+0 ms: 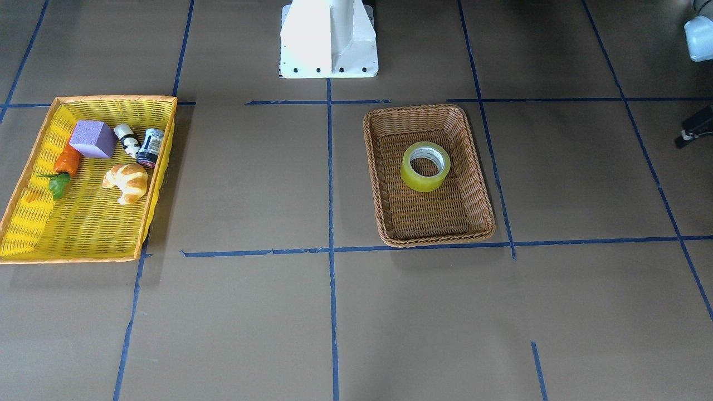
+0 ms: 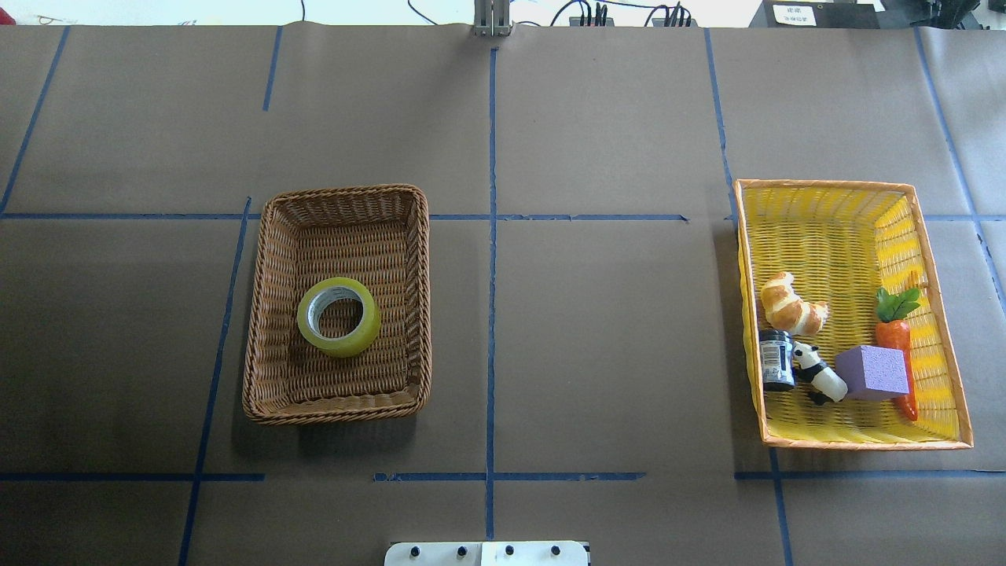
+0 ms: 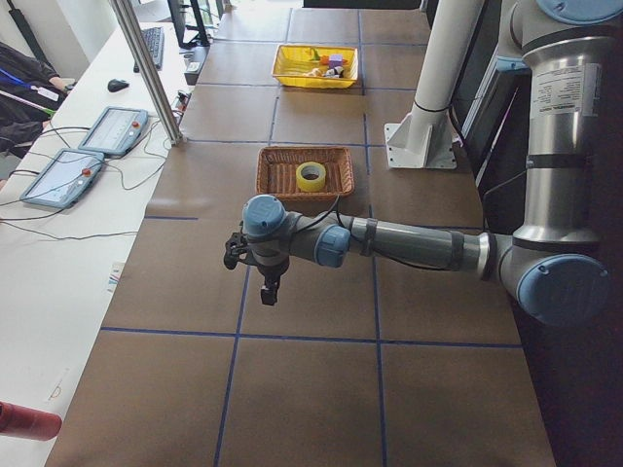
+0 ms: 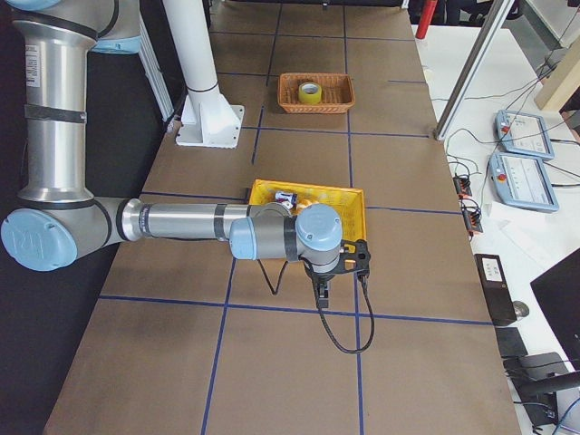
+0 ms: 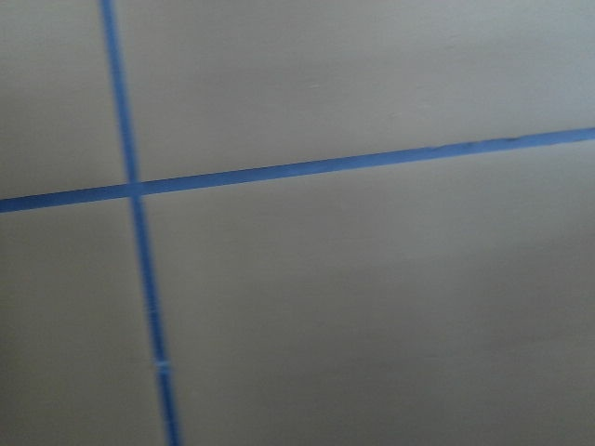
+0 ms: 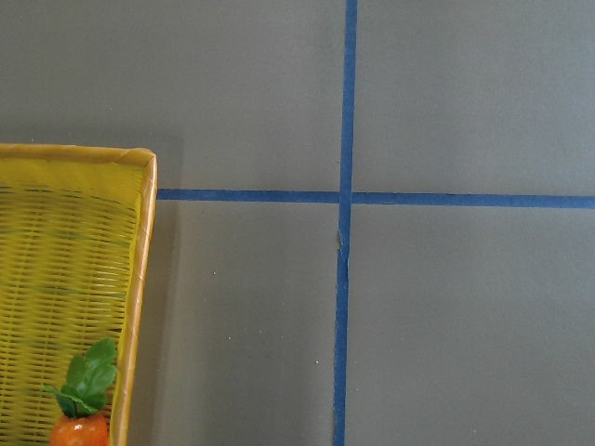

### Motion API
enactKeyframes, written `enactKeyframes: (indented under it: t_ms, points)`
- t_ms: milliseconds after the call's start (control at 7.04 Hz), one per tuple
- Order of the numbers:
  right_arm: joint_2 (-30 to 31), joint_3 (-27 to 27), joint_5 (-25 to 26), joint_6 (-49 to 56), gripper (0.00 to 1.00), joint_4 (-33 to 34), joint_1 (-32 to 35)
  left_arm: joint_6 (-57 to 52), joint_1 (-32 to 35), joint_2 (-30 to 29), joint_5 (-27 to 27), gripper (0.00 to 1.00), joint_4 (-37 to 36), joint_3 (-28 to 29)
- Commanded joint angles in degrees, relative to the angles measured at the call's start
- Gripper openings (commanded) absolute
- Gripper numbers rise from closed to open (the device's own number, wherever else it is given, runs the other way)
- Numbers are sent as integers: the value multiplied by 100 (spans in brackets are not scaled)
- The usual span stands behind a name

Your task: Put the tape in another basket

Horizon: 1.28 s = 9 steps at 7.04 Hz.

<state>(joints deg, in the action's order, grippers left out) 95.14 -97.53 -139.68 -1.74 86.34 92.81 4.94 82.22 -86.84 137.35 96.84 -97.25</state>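
Tape: the tape (image 2: pixel 339 316) lies flat on the floor of the brown basket (image 2: pixel 346 236), about in its middle and clear of all four walls.
Tape's heading: the white core opens straight up, so the roll's axis stands upright. Seen from above it is a ring with no long side.
Brown basket: it sits on the bench (image 2: pixel 613 330) on the robot's left half. Its long axis runs away from the robot, and it holds only the roll.
Above the roll: open from the top in both the overhead and the front-facing view; only the basket's walls surround it.
Yellow basket: the yellow basket (image 2: pixel 833 228) stands well apart on the robot's right half, also lengthwise away from the robot.
Its load: a croissant (image 2: pixel 792 303), a dark jar (image 2: pixel 777 360), a panda figure (image 2: pixel 817 373), a purple block (image 2: pixel 872 372) and a carrot (image 2: pixel 896 334) are bunched in the half nearer the robot. The panda touches the jar and the block.
Between the baskets: bare bench crossed by blue lines (image 2: pixel 491 314).
White pedestal: the white pedestal (image 1: pixel 328 36) stands at the robot's edge, between the two baskets.
Left tool: the left tool (image 3: pixel 268 287) hangs pointing down over a blue line, out toward the bench's left end and well apart from the brown basket. Wide or narrow, I cannot tell.
Right tool: the right tool (image 4: pixel 323 290) points down just past the yellow basket toward the bench's right end. Its wrist view catches that basket's corner and the carrot's leaves. Its spread cannot be told either.
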Motion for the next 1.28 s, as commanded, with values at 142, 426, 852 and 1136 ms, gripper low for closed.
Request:
enactKeyframes:
  t_ms: [142, 426, 852, 1136]
  points:
    - [4, 68, -7, -81, 100, -3, -8, -626, 453, 149, -6, 100, -7, 303]
    - [4, 68, -7, -81, 100, -3, -8, -626, 497, 229, -15, 100, -173, 277]
    - [21, 77, -16, -63, 100, -3, 1, -1389, 909, 159, -15, 100, -1094, 242]
    - [39, 146, -42, -63, 100, -3, -8, -1382, 989, 141, -15, 100, -1132, 207]
